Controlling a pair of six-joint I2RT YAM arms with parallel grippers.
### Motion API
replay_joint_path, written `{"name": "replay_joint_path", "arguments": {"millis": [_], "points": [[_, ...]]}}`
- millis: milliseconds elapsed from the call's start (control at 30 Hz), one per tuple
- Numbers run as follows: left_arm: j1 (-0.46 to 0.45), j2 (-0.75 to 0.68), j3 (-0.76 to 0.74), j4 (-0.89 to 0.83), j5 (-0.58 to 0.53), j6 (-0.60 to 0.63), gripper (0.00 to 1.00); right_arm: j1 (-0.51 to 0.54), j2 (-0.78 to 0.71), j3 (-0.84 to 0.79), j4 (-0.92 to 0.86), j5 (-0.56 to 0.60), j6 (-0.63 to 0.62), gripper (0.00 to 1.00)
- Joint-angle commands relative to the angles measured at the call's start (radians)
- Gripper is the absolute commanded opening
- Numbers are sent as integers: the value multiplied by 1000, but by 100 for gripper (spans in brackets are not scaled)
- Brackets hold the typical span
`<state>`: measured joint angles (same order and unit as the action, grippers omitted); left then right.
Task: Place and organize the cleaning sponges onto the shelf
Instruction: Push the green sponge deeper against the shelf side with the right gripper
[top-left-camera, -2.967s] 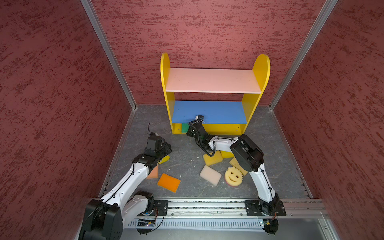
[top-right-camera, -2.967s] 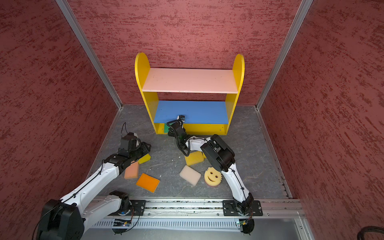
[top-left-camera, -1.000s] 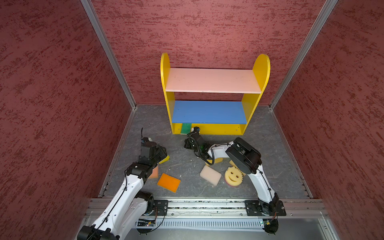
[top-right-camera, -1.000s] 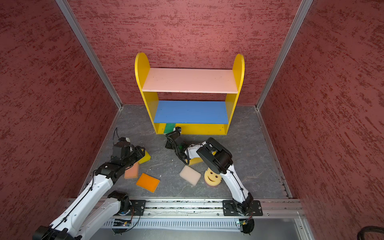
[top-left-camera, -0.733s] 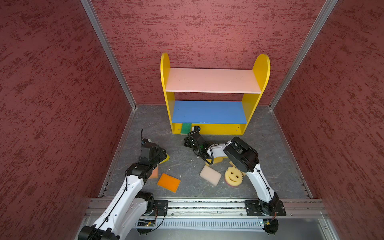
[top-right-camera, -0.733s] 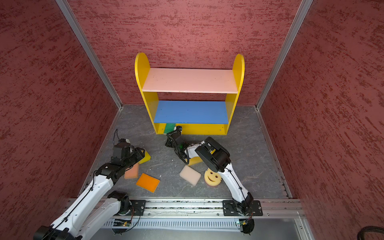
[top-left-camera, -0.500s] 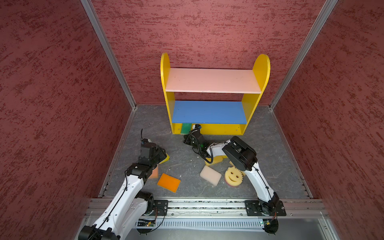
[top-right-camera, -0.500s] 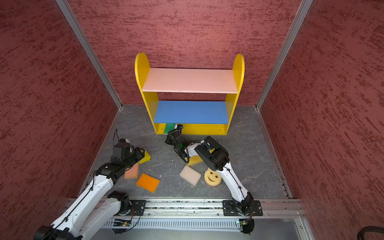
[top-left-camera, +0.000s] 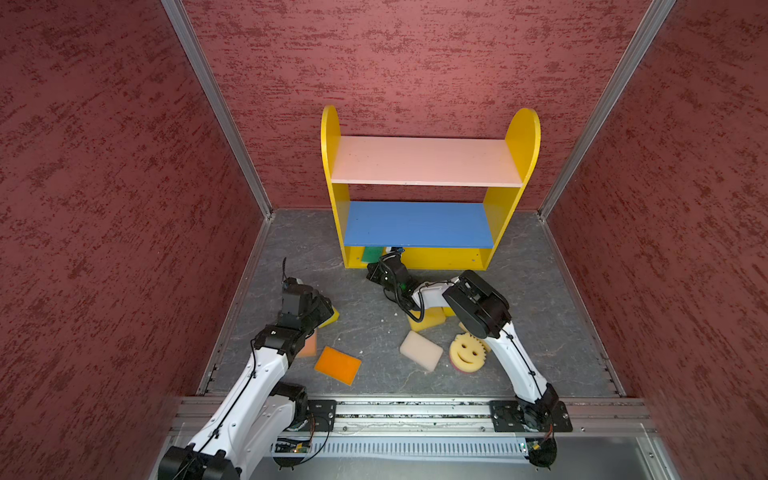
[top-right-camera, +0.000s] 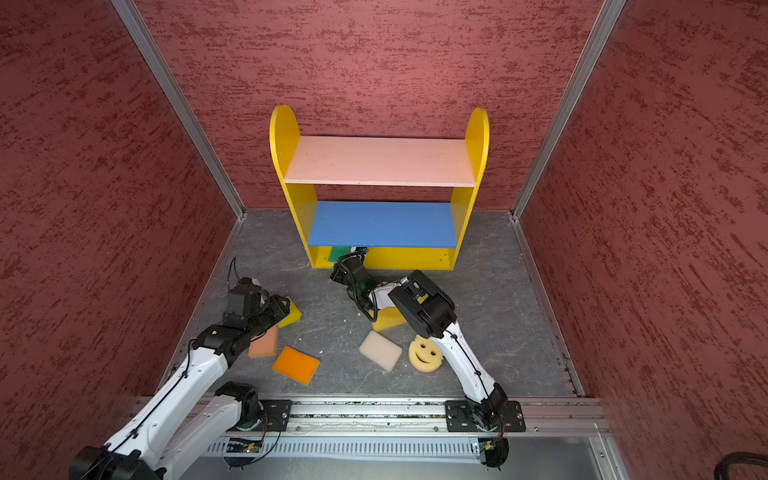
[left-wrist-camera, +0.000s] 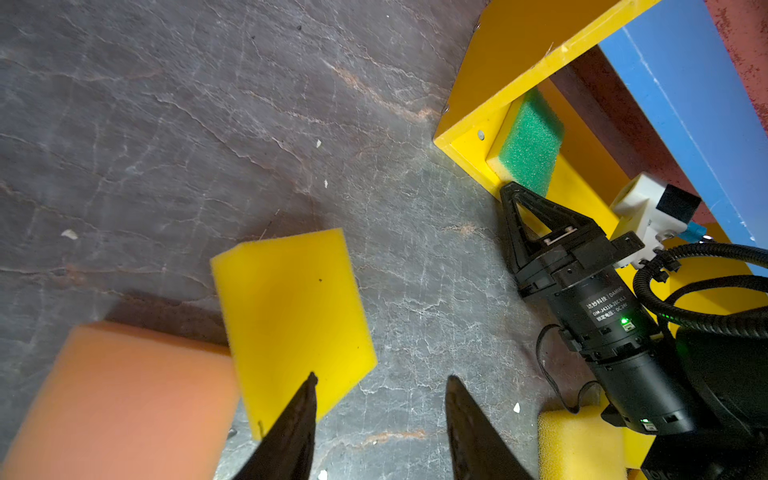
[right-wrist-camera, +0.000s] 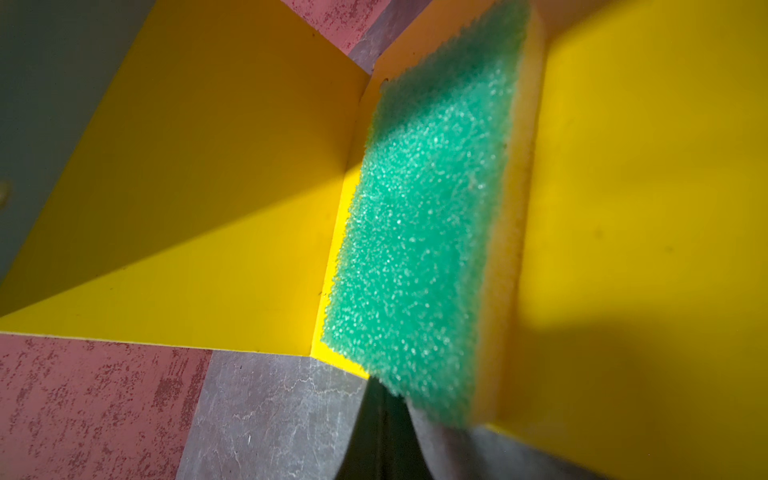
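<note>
The shelf stands at the back wall. A green-topped sponge lies at the left end of its yellow bottom board, also in both top views. My right gripper is shut and empty, its tip against that sponge's near edge. My left gripper hangs open over bare floor with nothing between its fingers. One finger overlaps a yellow sponge that lies next to a peach sponge. In a top view the left gripper is over the yellow sponge.
On the grey floor lie an orange sponge, a cream sponge, a smiley-face sponge and a golden sponge under the right arm. Red walls close in on both sides. A metal rail runs along the front.
The right gripper drew back from the green sponge on the bottom board, then moved forward to its near edge. The left arm pulled back slightly and has since stayed nearly still.
</note>
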<state>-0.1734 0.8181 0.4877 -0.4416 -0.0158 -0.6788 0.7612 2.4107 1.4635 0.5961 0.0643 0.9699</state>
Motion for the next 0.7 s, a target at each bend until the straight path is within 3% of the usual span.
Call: {"name": "replay_joint_path", "arguments": {"millis": [0, 667], "points": [[6, 6, 5, 19, 9, 16, 51, -8, 19, 5, -28, 14, 33, 0], [6, 18, 3, 29, 24, 10, 51, -30, -25, -81, 7, 56, 59, 0]]}}
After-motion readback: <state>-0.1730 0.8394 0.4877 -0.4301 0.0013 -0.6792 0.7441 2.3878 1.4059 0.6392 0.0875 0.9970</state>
